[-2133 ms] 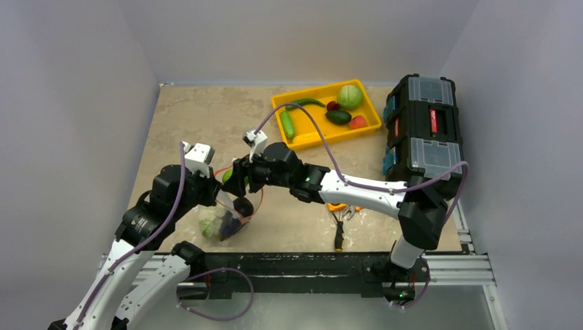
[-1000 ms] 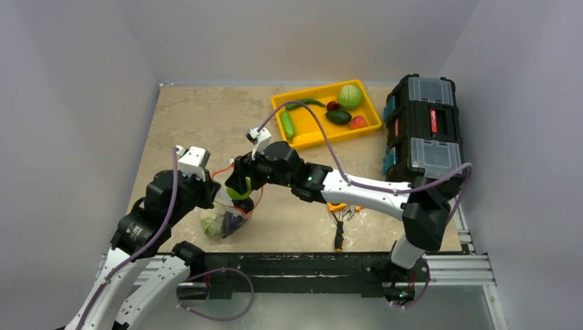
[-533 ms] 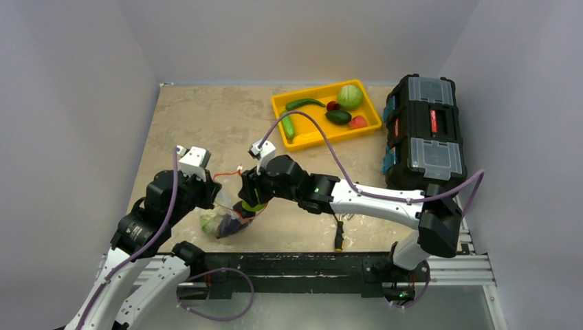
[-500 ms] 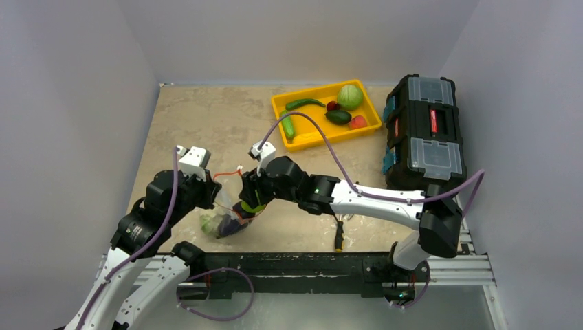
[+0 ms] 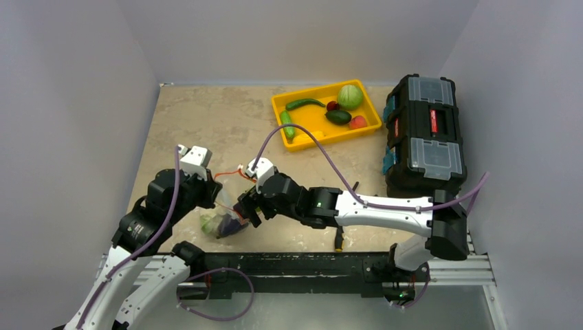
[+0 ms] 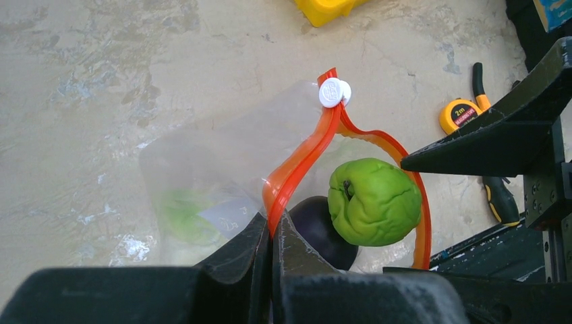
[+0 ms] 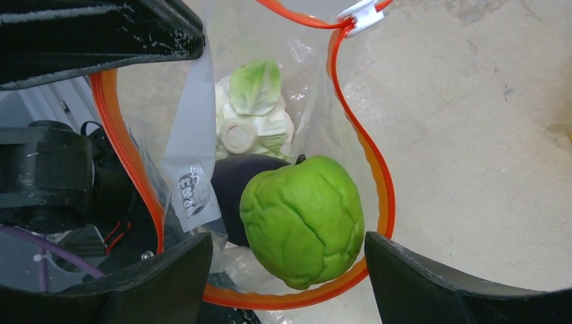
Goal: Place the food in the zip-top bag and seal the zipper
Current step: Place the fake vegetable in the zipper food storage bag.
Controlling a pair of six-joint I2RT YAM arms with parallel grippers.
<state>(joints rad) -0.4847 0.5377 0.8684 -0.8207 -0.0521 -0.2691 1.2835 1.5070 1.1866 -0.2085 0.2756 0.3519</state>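
Left claw (image 6: 271,223) is clamped on the bag (image 6: 202,155) rim, pinching the zipper (image 6: 307,155) and holding the mouth up and open. Right claw (image 7: 287,250) is spread wide over the mouth, gripping nothing. The chayote (image 7: 301,219) sits just below it between my fingers, in the mouth, on top of the eggplant (image 7: 233,182), with the cauliflower (image 7: 253,121) deeper.

This looks like the drop step. I should pull the right claw straight out without snagging the zipper or film. The left must not loosen, or the mouth collapses. The chayote rides high and probably needs a nudge down before sealing.

The slider (image 6: 332,92) is at the far end of the loop from the left claw. Tape (image 6: 459,115) and pliers (image 6: 496,199) lie beyond the bag, under my right arm. The tray (image 5: 311,134), with more food, is well beyond the right claw.
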